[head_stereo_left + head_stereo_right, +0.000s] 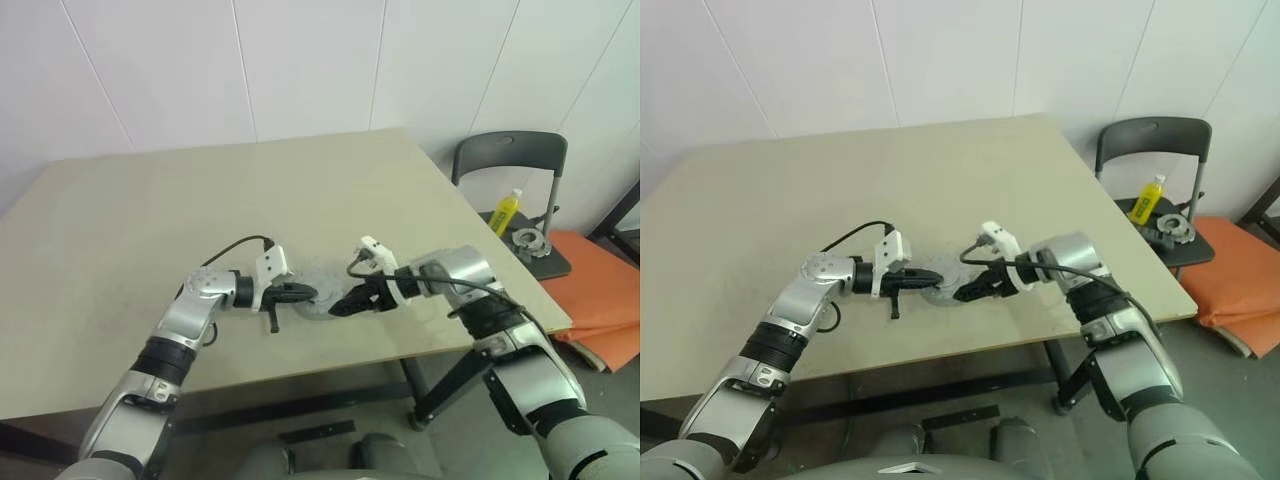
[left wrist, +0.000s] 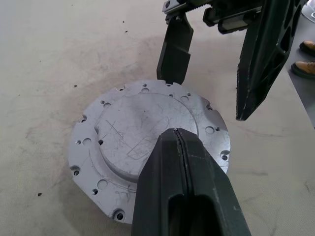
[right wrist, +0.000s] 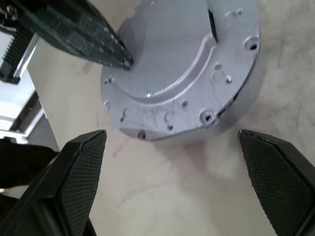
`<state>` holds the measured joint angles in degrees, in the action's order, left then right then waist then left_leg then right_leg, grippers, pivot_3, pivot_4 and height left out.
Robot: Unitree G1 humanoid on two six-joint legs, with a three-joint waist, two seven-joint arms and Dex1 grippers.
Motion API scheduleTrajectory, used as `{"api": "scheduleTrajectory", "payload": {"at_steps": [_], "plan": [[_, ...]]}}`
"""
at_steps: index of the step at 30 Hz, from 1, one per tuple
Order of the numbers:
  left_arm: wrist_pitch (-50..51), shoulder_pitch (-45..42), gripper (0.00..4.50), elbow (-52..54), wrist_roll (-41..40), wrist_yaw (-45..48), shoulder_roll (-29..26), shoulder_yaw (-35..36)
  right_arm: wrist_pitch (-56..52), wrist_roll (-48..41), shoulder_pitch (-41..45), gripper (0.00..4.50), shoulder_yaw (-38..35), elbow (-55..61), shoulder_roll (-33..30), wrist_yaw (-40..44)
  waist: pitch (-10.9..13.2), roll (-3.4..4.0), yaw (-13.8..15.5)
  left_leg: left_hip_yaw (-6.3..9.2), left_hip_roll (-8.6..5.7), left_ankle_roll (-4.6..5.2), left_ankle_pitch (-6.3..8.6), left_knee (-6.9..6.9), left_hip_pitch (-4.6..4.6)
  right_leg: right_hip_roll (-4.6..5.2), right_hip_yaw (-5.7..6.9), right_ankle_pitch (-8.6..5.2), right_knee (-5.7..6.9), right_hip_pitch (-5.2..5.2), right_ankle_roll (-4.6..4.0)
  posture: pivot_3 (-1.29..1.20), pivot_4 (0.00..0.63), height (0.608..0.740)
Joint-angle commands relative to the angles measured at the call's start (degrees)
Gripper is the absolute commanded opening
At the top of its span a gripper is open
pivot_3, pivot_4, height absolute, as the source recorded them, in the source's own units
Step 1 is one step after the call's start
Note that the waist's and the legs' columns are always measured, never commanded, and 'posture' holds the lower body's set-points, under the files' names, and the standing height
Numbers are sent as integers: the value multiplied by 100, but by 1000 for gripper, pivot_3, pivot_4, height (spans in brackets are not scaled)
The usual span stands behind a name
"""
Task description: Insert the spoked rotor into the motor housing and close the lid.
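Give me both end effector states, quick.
Left end effector: shut, tips on the round silver metal disc, holding nothing.
Right end effector: open, empty.

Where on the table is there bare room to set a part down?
The table is bare from the wall to both side edges. It is crowded only near the front edge, where the left pincer and right pincer flank the metal disc.
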<state>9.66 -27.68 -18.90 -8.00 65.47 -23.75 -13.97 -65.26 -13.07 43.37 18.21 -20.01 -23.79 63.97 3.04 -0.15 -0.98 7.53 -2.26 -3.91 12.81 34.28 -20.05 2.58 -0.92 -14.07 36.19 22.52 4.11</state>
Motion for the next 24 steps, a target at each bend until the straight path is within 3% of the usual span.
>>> {"api": "scheduleTrajectory", "payload": {"at_steps": [1, 10, 21, 23, 24], "plan": [[111, 159, 0, -205, 272, 53, -70, -308, -318, -278, -105, 4487, 26, 396, -59, -6, 0, 0, -3, 0, 0, 0, 0, 0, 0, 0, 0, 0, 0, 0, 0, 0, 0, 740], [75, 148, 0, -247, 284, 59, -80, -306, -1261, -976, -249, 4487, -674, 659, 539, -621, -2, -3, -3, 1, 1, 0, 0, 0, 2, -1, 0, 0, 0, -2, 0, 0, 0, 740], [71, 184, 0, -201, 279, 60, -142, -308, -852, -926, 227, 4487, -2964, -838, 1786, -3019, -13, -15, -318, 1, 18, -17, 12, 0, 48, -3, 20, 2, 10, -23, -12, 0, 0, 740], [71, 179, 0, -199, 284, 61, -151, -315, -779, -996, 354, 4487, -3430, -1194, 1889, -3472, -34, 51, -353, 13, 33, -19, 16, 1, 40, 0, 68, 1, -29, -15, -13, 0, 0, 740], [75, 175, 0, -195, 286, 64, -155, -315, -778, -1030, 387, 4487, -3532, -1284, 1905, -3581, -43, 89, -371, 25, 73, -17, 18, 14, -19, -1, 137, 2, -102, -17, -13, 0, 0, 740]]}}
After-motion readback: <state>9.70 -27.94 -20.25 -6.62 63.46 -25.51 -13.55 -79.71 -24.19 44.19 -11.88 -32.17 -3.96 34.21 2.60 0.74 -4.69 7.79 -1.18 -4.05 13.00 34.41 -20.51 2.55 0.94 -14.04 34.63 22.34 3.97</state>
